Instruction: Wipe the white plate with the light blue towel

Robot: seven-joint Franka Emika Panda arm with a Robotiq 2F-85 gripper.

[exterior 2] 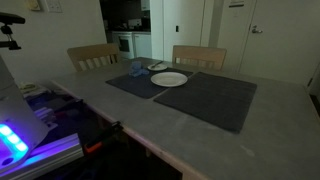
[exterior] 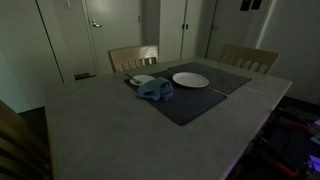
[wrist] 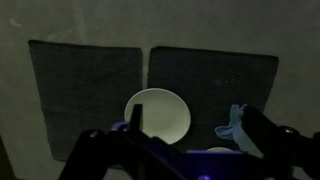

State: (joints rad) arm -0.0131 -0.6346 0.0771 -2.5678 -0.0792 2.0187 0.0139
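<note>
Scene: a dim room with a pale grey counter (exterior: 90, 125); the pictures are dark and soft.
Placemats: two dark placemats (wrist: 85, 85) lie side by side on the counter, with a narrow strip of bare counter between them in the wrist view.
White plate: the white plate (exterior: 190, 79) lies flat and face up. In the wrist view it sits low in the frame, across the gap where the two mats meet. It shows in both exterior views.
Light blue towel: the light blue towel (exterior: 155, 90) lies crumpled just beside the plate, on the edge of a mat. It does not touch the plate's rim. Nothing grips it.
Small plate: a small white plate with a utensil sits beside the towel.
Hand: the hand (wrist: 193, 122) shows in the wrist view, coming in from the bottom edge, and its fingertips show at the top edge of an exterior view. Its two dark fingers (wrist: 262, 135) stand wide apart with nothing between them. It hangs well above the counter, looking down on plate and towel; one finger lines up with the plate's edge, the other with the towel.
Chairs: two wooden chairs (exterior 2: 93, 55) stand at the far side of the counter.
Background: pale doors (exterior: 110, 25) and walls stand behind the chairs.
Robot base: purple and blue light glows at the lower corner in an exterior view (exterior 2: 15, 140).
</note>
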